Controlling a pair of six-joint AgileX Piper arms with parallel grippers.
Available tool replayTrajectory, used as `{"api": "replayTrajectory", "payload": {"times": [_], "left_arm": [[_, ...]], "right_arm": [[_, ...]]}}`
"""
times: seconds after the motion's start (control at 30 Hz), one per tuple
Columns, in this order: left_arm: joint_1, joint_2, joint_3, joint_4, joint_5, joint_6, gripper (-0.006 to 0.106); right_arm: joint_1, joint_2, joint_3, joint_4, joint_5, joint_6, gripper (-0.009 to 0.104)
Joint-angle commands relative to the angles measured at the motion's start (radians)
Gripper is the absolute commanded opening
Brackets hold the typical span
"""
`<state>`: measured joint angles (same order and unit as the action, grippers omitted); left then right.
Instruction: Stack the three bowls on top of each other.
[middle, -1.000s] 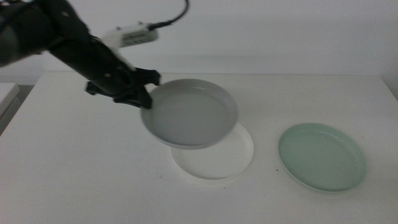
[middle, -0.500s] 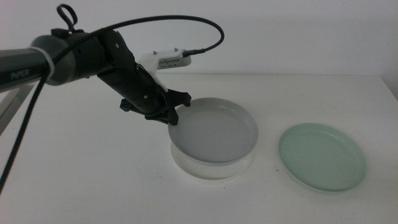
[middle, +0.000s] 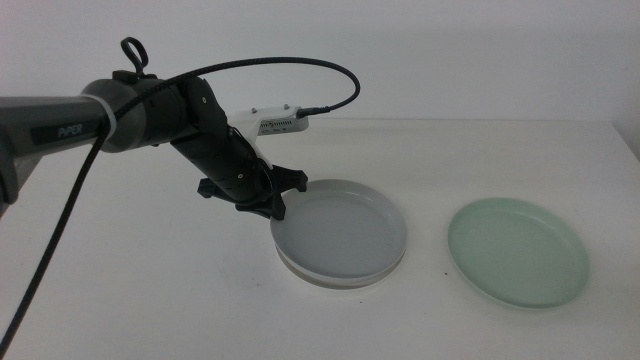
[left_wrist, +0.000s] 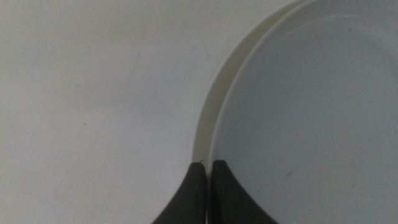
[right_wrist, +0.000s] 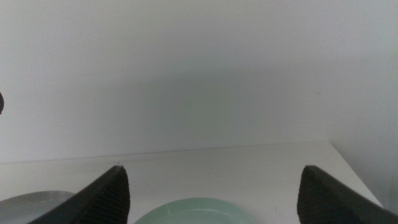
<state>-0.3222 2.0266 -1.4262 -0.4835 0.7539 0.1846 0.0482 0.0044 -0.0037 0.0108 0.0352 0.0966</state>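
The grey bowl (middle: 340, 228) rests inside the white bowl (middle: 335, 283), of which only the rim shows beneath it. My left gripper (middle: 272, 205) is at the grey bowl's left rim, shut on that rim. In the left wrist view the jaws (left_wrist: 208, 165) pinch the grey bowl's (left_wrist: 311, 112) edge, with the white rim (left_wrist: 208, 118) just outside it. The mint green bowl (middle: 517, 250) lies alone to the right. My right gripper (right_wrist: 214, 169) is out of the middle view and stands open and empty, with the green bowl (right_wrist: 186, 211) and the grey bowl (right_wrist: 37, 208) below it.
The white table (middle: 150, 290) ends at a plain wall behind. The left arm's black cable (middle: 250, 70) loops above the arm. The table's right edge runs close past the green bowl.
My left gripper carried the grey bowl right and down, from tilted above the white bowl to level inside it.
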Motion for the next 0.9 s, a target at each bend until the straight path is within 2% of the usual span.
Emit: {"api": "replayTrajectory", "payload": {"times": [0.0, 0.2, 0.27, 0.43, 0.5, 0.63, 0.77, 0.87], "left_arm": [[-0.007, -0.005, -0.003, -0.003, -0.01, -0.006, -0.002], [-0.007, -0.005, -0.003, -0.003, 0.015, 0.036, 0.027], [-0.007, -0.009, -0.005, -0.013, 0.035, 0.036, 0.041], [-0.007, -0.053, -0.047, -0.006, 0.136, 0.036, 0.084], [-0.007, -0.081, -0.094, 0.005, 0.206, 0.033, 0.094], [-0.007, -0.183, -0.194, 0.004, 0.333, 0.087, 0.094], [-0.007, -0.339, -0.199, 0.004, 0.329, 0.168, 0.094], [-0.007, -0.493, -0.154, -0.044, 0.308, 0.262, 0.094]], "right_arm": [[0.002, -0.004, 0.004, -0.011, -0.012, -0.001, 0.093], [0.002, -0.004, 0.004, -0.011, -0.012, -0.001, 0.093], [0.002, -0.004, 0.004, -0.011, -0.012, -0.001, 0.093], [0.002, -0.004, 0.004, -0.011, -0.012, -0.001, 0.093], [0.002, -0.004, 0.004, -0.011, -0.012, -0.001, 0.093], [0.002, -0.004, 0.004, -0.011, -0.012, -0.001, 0.093], [0.002, -0.004, 0.004, -0.011, -0.012, -0.001, 0.093], [0.002, -0.004, 0.004, -0.011, -0.012, -0.001, 0.093]]}}
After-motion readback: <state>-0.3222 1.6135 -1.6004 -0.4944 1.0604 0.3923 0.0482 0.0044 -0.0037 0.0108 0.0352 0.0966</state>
